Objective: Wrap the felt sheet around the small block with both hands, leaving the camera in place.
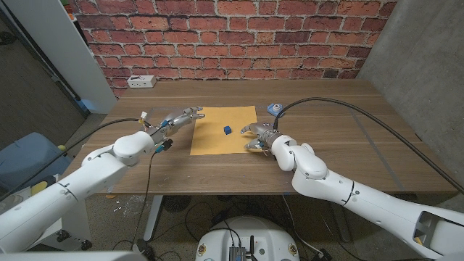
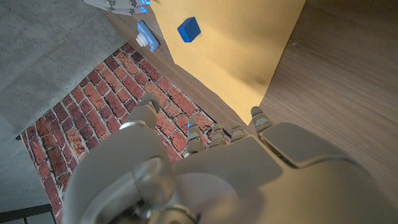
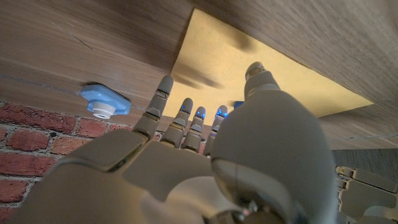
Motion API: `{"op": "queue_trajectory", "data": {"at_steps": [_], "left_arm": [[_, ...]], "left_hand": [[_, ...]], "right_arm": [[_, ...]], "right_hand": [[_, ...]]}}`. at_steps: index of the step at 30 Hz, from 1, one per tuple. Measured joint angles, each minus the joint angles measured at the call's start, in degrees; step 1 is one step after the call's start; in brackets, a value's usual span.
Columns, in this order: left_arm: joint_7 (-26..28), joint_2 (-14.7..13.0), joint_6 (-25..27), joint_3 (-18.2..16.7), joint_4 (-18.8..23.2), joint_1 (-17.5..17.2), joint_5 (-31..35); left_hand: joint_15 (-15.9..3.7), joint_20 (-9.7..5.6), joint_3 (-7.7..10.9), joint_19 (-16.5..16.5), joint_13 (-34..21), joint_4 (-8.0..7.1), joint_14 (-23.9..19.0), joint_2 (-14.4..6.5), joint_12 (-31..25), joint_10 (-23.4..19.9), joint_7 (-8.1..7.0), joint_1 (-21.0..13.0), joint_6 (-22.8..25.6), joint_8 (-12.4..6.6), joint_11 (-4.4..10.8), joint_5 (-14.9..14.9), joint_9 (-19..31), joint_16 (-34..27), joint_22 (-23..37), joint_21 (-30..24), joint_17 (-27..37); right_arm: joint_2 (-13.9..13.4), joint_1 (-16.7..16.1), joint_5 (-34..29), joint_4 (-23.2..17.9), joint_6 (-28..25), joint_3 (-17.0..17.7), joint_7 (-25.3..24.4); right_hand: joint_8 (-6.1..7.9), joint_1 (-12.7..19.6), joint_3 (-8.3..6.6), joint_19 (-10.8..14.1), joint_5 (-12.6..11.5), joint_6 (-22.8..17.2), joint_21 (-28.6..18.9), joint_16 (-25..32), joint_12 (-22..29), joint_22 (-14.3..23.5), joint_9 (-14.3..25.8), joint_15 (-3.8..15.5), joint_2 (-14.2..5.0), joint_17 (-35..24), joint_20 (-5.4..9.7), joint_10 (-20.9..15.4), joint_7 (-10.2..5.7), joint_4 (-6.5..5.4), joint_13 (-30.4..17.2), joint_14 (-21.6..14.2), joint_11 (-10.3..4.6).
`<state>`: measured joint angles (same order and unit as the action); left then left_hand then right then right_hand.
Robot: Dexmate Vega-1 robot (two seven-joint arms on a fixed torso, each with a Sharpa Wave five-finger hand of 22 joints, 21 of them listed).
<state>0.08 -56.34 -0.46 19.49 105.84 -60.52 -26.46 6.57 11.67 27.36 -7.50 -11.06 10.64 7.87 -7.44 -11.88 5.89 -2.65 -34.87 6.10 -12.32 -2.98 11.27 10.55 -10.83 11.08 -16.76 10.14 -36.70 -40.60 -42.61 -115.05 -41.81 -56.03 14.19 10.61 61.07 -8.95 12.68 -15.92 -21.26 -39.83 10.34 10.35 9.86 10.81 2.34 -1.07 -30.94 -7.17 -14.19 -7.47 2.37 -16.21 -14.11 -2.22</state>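
A brown wooden bench carries a flat yellow felt sheet near its middle. Just beside the sheet's far right corner lies a small light-blue camera. A white power strip rests at the far left corner.

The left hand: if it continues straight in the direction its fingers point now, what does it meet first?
Most likely the blue cube or the right hand; the left hand points across the felt sheet towards them, and height is unclear.
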Motion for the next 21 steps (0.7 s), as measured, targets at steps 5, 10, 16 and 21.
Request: {"op": "queue_trajectory", "data": {"at_steps": [5,10,16,21], "left_arm": [[2.33,-3.63,9.77,-0.17,4.63,-0.58,4.47],[1.54,-7.05,16.53,0.59,9.42,0.21,6.46],[0.59,-9.96,21.65,1.86,13.90,1.67,7.85],[-1.18,-11.79,29.91,3.60,17.50,3.63,10.72]], "left_hand": [[-0.18,-0.22,2.23,-2.27,-0.10,0.06,1.69,-0.13,0.02,1.50,0.00,-5.62,0.00,0.00,-0.82,0.00,0.27,0.67,0.00,2.04,0.12],[1.97,-0.22,2.84,-2.27,-0.28,-0.47,1.96,0.67,0.68,3.71,-0.24,-9.91,-0.23,0.00,-1.22,0.00,0.53,1.13,0.02,4.37,0.06],[2.77,-0.01,2.89,-2.47,-0.28,-0.52,1.95,0.61,0.68,3.70,-1.67,-11.32,-1.19,0.24,-1.22,-0.27,0.53,1.13,0.27,4.70,-0.02],[3.06,0.09,2.89,-2.57,-0.28,-0.52,2.25,0.55,0.68,3.70,-2.30,-11.82,-1.17,0.25,-1.22,-0.27,0.53,1.13,0.26,4.69,-0.02]], "right_arm": [[-1.45,-1.34,-1.19,-2.08,-1.47,-0.66,1.45],[-1.82,-1.72,-2.61,-2.78,-3.03,-1.20,2.65],[-1.92,-2.03,-4.81,-3.14,-4.73,-1.63,3.52],[-1.64,-2.53,-6.58,-2.77,-5.29,-2.44,3.56]], "right_hand": [[-0.24,0.00,-0.01,-0.31,0.00,0.72,0.42,-0.15,0.00,0.00,0.00,-0.10,0.00,0.41,0.31,0.91,0.26,0.48,0.00,0.76,0.09],[-0.24,0.42,-0.30,-0.53,-0.44,0.92,0.85,-0.15,0.00,0.01,0.00,-0.09,-0.42,0.68,0.53,1.23,0.30,0.77,0.26,1.35,-0.24],[-0.24,2.42,-1.44,-0.78,-0.77,1.36,1.30,0.08,0.00,0.01,0.00,-0.18,-1.09,1.18,0.86,2.01,-0.14,1.90,0.52,1.45,-1.03],[-0.15,3.72,-2.15,-0.28,-0.88,1.20,1.30,0.39,0.00,0.01,-0.01,-0.18,-1.58,1.50,1.36,2.14,-0.85,2.61,0.64,1.45,-1.15]]}}
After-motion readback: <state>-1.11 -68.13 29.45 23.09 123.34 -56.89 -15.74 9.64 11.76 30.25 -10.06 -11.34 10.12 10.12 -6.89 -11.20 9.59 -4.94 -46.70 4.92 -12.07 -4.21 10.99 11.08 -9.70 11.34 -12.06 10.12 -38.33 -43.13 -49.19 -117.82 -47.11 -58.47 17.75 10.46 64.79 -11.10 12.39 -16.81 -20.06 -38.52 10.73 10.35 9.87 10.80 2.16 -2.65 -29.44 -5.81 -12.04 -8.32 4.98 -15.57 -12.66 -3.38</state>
